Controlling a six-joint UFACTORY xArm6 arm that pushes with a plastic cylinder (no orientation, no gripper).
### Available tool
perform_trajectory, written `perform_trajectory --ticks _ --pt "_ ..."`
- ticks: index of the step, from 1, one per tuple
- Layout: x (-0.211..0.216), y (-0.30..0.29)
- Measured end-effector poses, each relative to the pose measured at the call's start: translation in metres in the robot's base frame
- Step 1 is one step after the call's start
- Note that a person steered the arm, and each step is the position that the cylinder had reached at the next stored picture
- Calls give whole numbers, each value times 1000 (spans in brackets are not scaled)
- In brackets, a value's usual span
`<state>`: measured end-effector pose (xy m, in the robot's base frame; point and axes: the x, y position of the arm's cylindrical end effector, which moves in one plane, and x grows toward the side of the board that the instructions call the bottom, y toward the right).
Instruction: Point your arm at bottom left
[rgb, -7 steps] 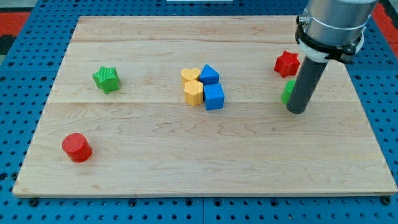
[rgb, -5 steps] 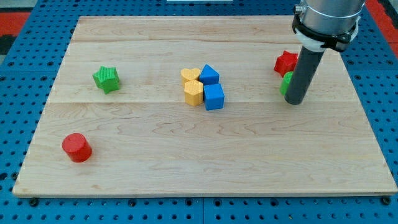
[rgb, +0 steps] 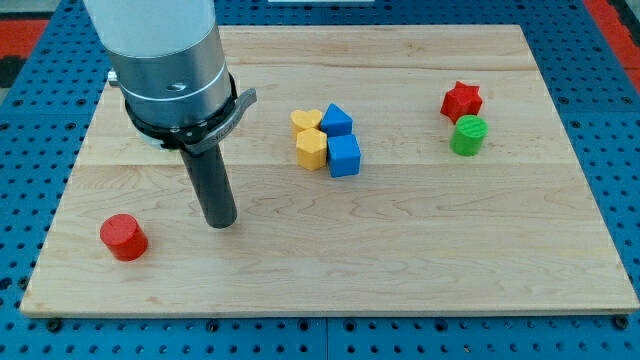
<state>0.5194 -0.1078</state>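
My tip (rgb: 220, 222) rests on the wooden board (rgb: 400, 260) in its lower left part. A red cylinder (rgb: 123, 237) lies to the tip's left, a short gap away, near the board's bottom left corner. The arm's body covers the upper left of the board; the green star seen earlier is hidden behind it.
A cluster sits mid-board: a yellow heart (rgb: 306, 121), a yellow hexagonal block (rgb: 311, 149), a blue triangular block (rgb: 337, 120) and a blue cube (rgb: 344, 156). At the right stand a red star (rgb: 461, 101) and a green cylinder (rgb: 467, 135).
The arm has swept from the right side, beside the green cylinder, across to the board's lower left. The green cylinder is now uncovered; the green star is now hidden.
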Motion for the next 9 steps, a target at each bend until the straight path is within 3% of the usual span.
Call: perform_trajectory --ticks 1,2,4,8,9 --pt "-32 -11" --pt "-37 -14" --pt "-40 -162" --pt "47 -167" --pt "47 -167"
